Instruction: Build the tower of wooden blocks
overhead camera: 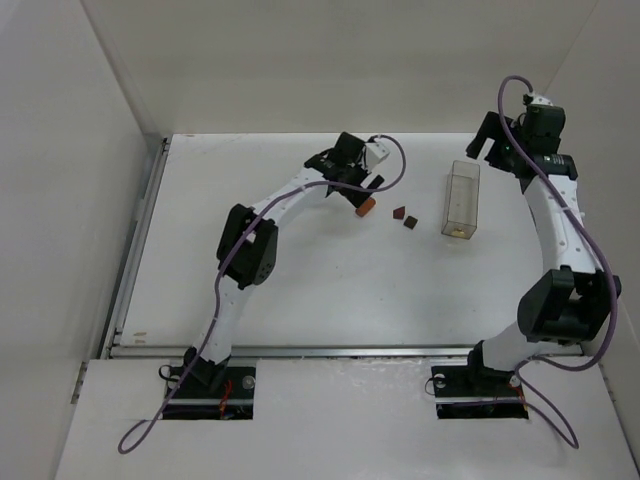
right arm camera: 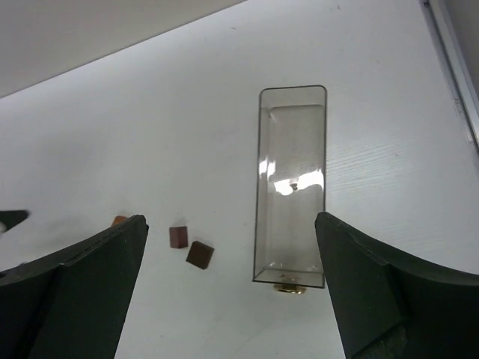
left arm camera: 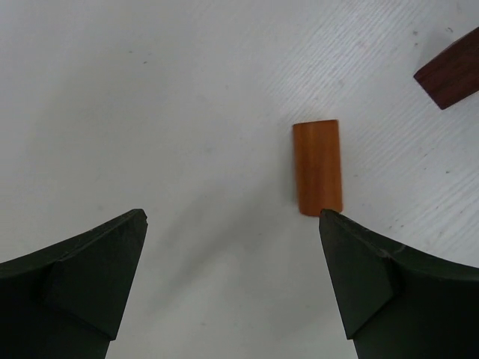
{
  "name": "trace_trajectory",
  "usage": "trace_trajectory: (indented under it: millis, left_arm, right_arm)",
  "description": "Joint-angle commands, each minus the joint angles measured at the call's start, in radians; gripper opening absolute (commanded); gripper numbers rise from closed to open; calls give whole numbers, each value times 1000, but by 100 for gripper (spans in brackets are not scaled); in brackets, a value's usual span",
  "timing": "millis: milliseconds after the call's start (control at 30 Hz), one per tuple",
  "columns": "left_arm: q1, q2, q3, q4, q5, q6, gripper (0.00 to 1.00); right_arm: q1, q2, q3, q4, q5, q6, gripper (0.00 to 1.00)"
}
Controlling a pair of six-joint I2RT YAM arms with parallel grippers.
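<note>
Left wrist view. A: Check your left gripper [left arm camera: 232,217] first. Its fingers [left arm camera: 82,284] stand spread wide and grip nothing.

B: Locate the target. The orange cylinder [left arm camera: 318,166] lies on its side on the table [left arm camera: 150,90], off-centre in the gap. Its near end sits just at the tip of the finger on the right of this view. Its long axis runs straight ahead, roughly parallel to the fingers.

A: You would probably need to shift the gripper toward that side before closing, so that the fingers straddle the curved flanks and not an end face.

B: Continue rightward. A dark brown block [overhead camera: 398,212] and a second dark brown block [overhead camera: 409,222] sit close together, near the cylinder but apart from it. Nothing is stacked yet. A clear plastic container [overhead camera: 461,195] lies farther right.

A: Your right gripper [overhead camera: 480,148] hangs beside the container's far end, equally spread and empty, well apart from all three pieces.

B: The left arm is the nearer one. Assign the pick to it.
</note>
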Motion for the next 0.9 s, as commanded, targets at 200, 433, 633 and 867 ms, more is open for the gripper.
trace_trajectory:
  millis: [200, 433, 633, 867]
  left_arm:
    - [-41, 96, 116, -27, -40, -43, 100]
    - [-41, 162, 116, -27, -51, -52, 98]
    - [-41, 202, 127, 32, -4, -74, 88]
    - [-41, 211, 127, 53, -16, -51, 27]
  right_arm:
    - [78, -43, -92, 26, 10, 44, 100]
    - [122, -20, -92, 35, -49, 62, 100]
    - [140, -1, -92, 35, -58, 62, 99]
    - [141, -41, -121, 35, -30, 51, 95]
